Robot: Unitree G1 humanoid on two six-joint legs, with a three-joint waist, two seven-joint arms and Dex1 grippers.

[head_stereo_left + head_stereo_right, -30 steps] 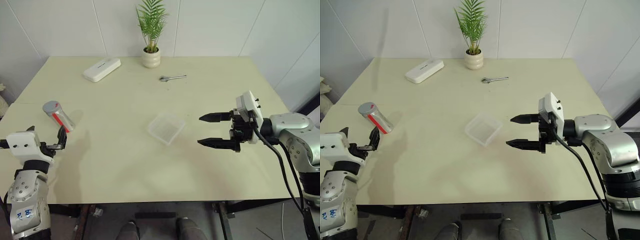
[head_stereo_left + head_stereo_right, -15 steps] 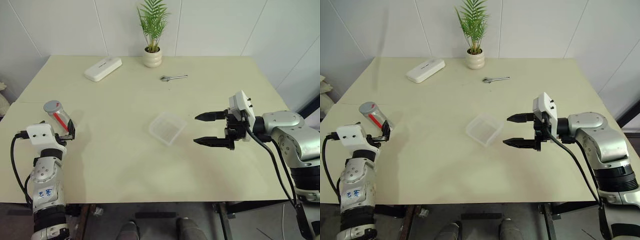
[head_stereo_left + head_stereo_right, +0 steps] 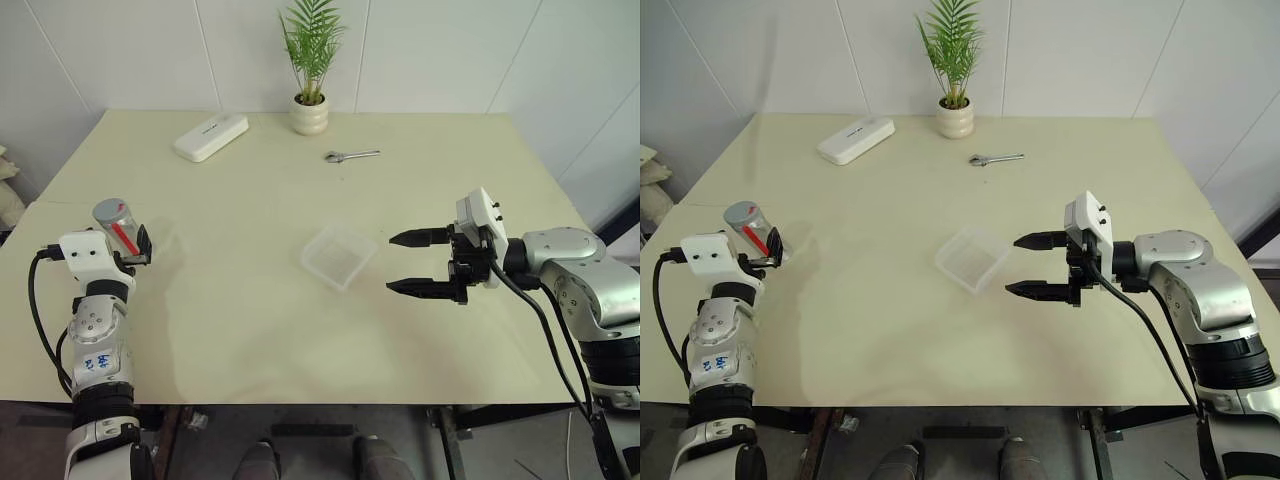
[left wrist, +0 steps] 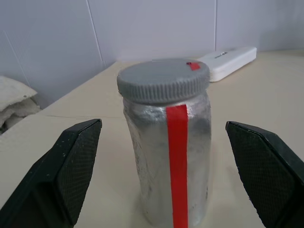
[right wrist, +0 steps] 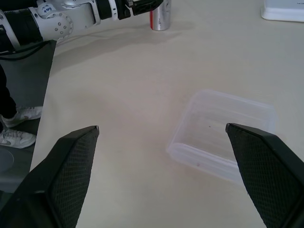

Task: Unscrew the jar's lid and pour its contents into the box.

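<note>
The jar (image 4: 165, 142) stands upright straight ahead of my left gripper (image 4: 166, 183), its long axis vertical and crossing the line my fingers point along. It sits between the two spread left fingers (image 4: 61, 175), centred in the gap, with clear space on either side, so I am not touching it yet. The lid (image 4: 163, 80) is on, its top above my fingertips, so closing here would take the jar by its body below the cap, I judge. The red stripe faces my wrist.

My right gripper (image 3: 418, 263) hangs wide open too, holding nothing, pointing toward the box (image 3: 340, 255), which lies flat just beyond its fingertips, and well apart from the jar. My left is by far the nearer hand to the jar.

What the grasp turns on, as I read it: the jar lies dead ahead of the left fingers, so the coming move is a squeeze from both sides.
</note>
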